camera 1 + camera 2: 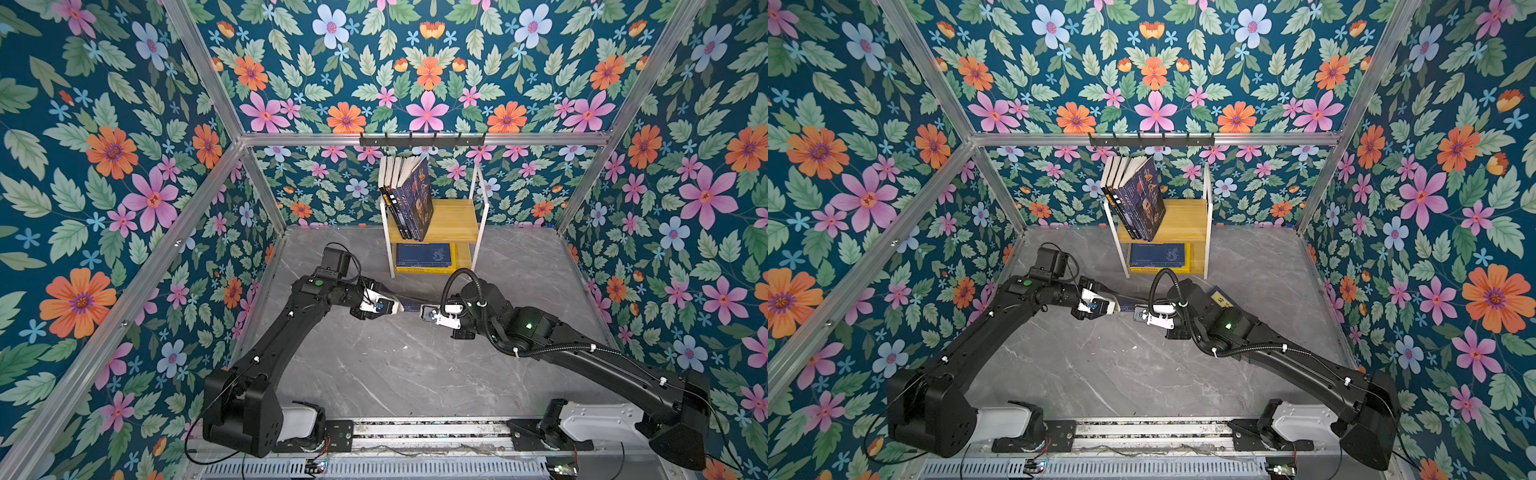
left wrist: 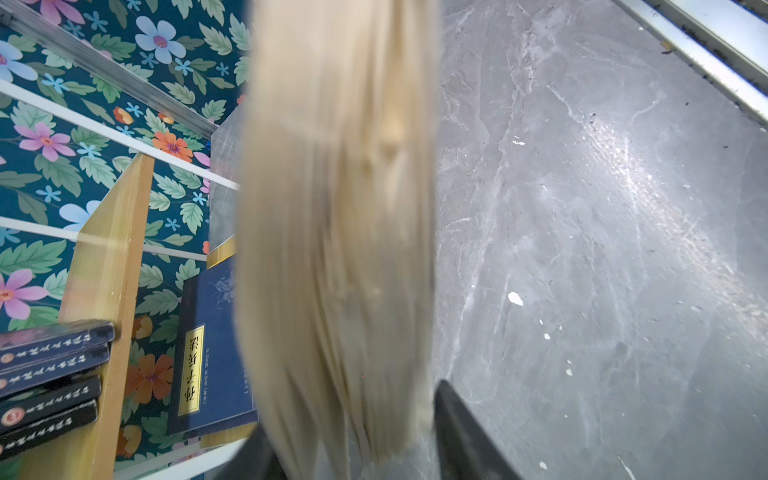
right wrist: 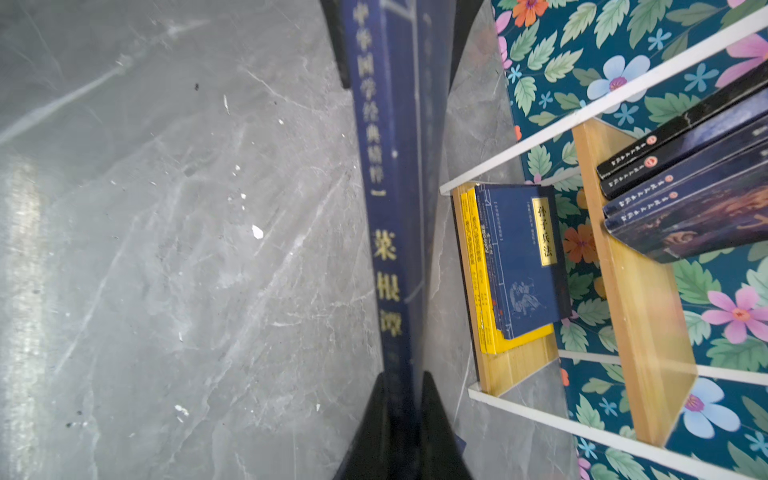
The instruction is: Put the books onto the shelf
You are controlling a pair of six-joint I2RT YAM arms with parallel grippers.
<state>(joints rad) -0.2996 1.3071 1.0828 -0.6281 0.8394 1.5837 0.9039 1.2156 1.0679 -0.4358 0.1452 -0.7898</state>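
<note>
Shelf (image 1: 455, 220) holds most books (image 1: 409, 199). Right hand (image 3: 405, 378) pinches a navy book (image 3: 386, 166); left hand (image 1: 399, 307) straddles it, opening. A second book (image 1: 1221, 297) lies on the tabletop (image 1: 1100, 365).

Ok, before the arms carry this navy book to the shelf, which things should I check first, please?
1. Right gripper shut on navy book: ok.
2. Left gripper grip on its page edges: not ok, opening.
3. Free room on upper shelf board: ok.
4. Leaning books standing upright: not ok, tilted.
5. No book left on table: not ok, second book lies partly hidden by right arm.
</note>
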